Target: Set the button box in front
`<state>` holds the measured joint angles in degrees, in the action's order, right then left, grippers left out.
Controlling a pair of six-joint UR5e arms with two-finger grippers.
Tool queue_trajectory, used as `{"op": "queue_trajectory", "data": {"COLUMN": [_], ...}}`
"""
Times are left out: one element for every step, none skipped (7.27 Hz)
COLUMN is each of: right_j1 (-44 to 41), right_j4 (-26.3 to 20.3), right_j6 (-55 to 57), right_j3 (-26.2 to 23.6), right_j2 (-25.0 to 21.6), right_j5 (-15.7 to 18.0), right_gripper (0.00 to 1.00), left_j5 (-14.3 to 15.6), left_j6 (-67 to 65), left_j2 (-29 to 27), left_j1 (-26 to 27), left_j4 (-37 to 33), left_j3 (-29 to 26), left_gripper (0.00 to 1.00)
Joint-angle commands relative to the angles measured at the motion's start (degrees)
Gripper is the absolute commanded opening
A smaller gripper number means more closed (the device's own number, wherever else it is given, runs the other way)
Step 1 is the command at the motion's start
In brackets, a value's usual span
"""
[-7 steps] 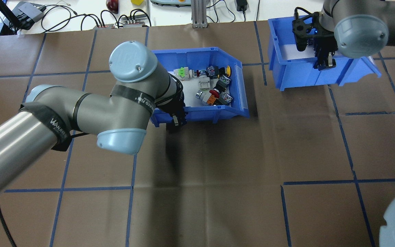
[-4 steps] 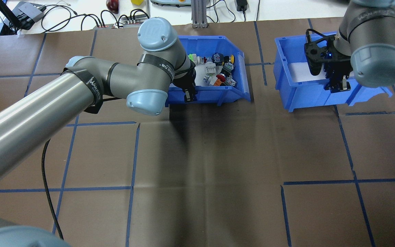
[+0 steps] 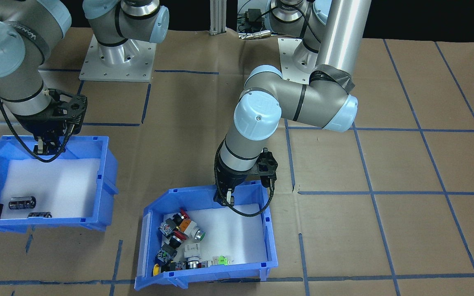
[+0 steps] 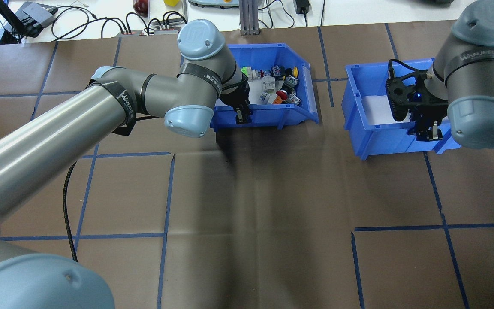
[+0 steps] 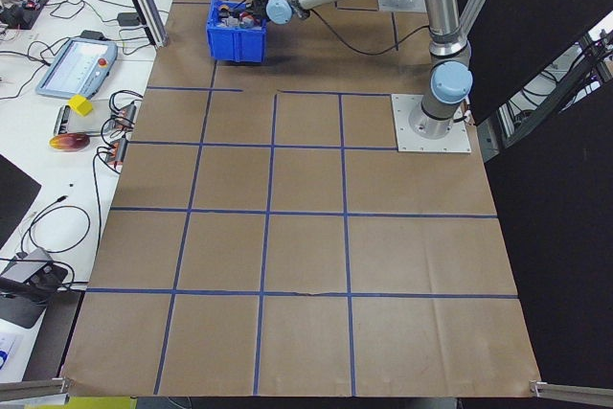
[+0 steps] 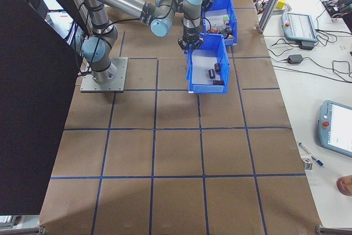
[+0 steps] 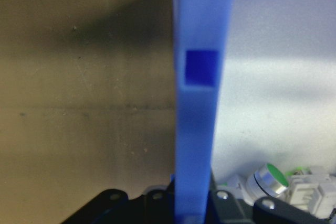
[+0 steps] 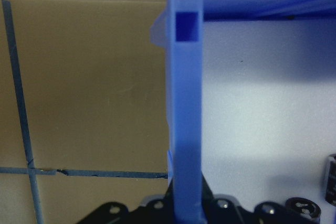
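The button box point(image 4: 268, 115) is a blue bin with a white foam floor and colourful push-button switches point(image 4: 279, 86) inside. It stands at the far middle of the table, also seen in the front view point(image 3: 270, 230). My left gripper point(image 4: 242, 115) is shut on its near wall, and the left wrist view shows that wall point(image 7: 197, 103) running between the fingers. My right gripper point(image 4: 429, 134) is shut on the near wall of the second blue bin point(image 4: 380, 137), which holds dark cylinders point(image 3: 22, 202).
Brown paper with a blue tape grid covers the table. Cables and devices point(image 4: 37, 15) and an aluminium post point(image 4: 249, 17) line the far edge. The second bin point(image 3: 105, 176) sits to the right of the button box and nearer the robot, with a gap between them.
My left arm has carried the button box away from the robot and slightly right. My right arm has drawn the second bin toward the robot.
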<state>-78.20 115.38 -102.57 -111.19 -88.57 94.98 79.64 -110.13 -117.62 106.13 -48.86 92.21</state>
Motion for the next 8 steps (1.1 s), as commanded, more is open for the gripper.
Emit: {"op": "queue_trajectory", "data": {"right_j1": [0.15,-0.02,-0.03,-0.03,-0.11,-0.11,-0.11,-0.20], "right_j4": [-0.42,-0.42,-0.42,-0.42,-0.42,-0.85,-3.12,-3.23], "right_j6": [0.35,0.44,0.44,0.44,0.44,0.53,0.53,1.23], "right_j3": [-2.44,-3.67,-4.64,-5.60,-5.79,-5.88,-6.31,-7.71], "right_j2": [-2.39,-3.70,-4.67,-5.12,-5.56,-6.08,-7.31,-9.23], "right_j5": [-0.76,-0.76,-0.67,-0.67,-0.59,-0.59,-0.67,-0.59], "right_gripper": [0.03,0.04,0.04,0.04,0.04,0.04,0.04,0.04], "left_j5": [-2.10,-4.91,-5.37,-5.03,-4.24,-4.15,-4.15,-3.71], "left_j6": [-0.08,0.44,0.71,1.84,3.33,3.43,3.52,8.05], "left_j2": [-1.21,-1.21,-1.21,-1.21,-0.78,-0.08,2.11,6.91], "left_j1": [-0.04,-0.04,0.04,0.22,0.13,-0.04,-1.35,-3.02], "left_j4": [0.95,0.87,0.61,-0.09,-0.18,-0.27,-0.88,-7.50], "left_j3": [-0.19,-0.19,-0.02,0.59,0.69,0.43,0.34,0.34], "left_gripper": [0.03,0.14,0.43,0.75,0.90,0.98,0.98,0.98]}}
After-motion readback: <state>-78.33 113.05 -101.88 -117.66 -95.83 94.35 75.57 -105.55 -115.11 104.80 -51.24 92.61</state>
